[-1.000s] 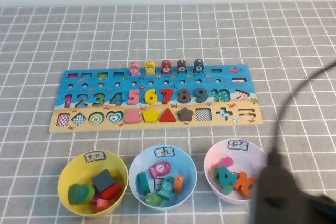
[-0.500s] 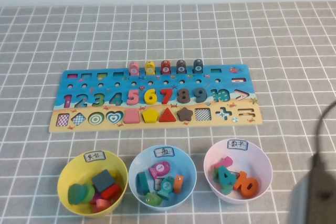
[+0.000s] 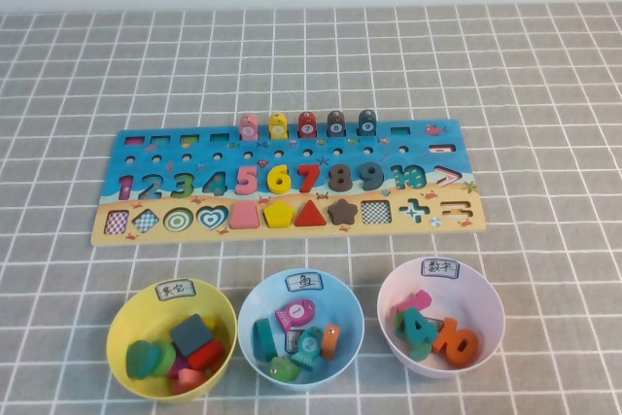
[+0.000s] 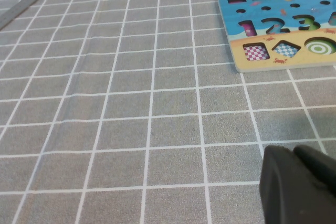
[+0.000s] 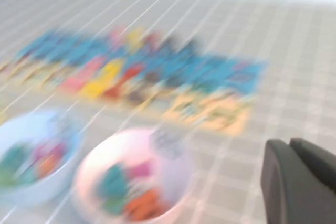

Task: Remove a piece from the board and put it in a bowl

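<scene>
A: What is laid out, starting with the largest thing?

B: A grey cloth with a white grid [image 3: 544,94] is spread over the table. On it the long puzzle board [image 3: 288,140] is set, with numbers on its blue top and shape slots along its sandy strip. The slot just past the dark brown star [image 3: 342,210] is seen empty, showing a chequered base.

A: And nearer the robot?

B: Three bowls are lined up in a row, apart from the board: the yellow bowl [image 3: 124,328] on the left, the light blue bowl [image 3: 255,303] in the middle, the pink bowl [image 3: 486,303] on the right. A small white label is carried on each rim.

A: Where is the slate-blue square piece found?

B: The slate-blue square piece [image 3: 192,334] is seen inside the yellow bowl, tilted on top of a green heart and red pieces.

A: The grippers?

B: Neither is seen from above. The left gripper [image 4: 299,184] is held low over bare cloth, beside the board's left end; its fingers are closed together. The right gripper [image 5: 299,179] is held near the pink bowl, with its jaws pressed together on nothing.
</scene>
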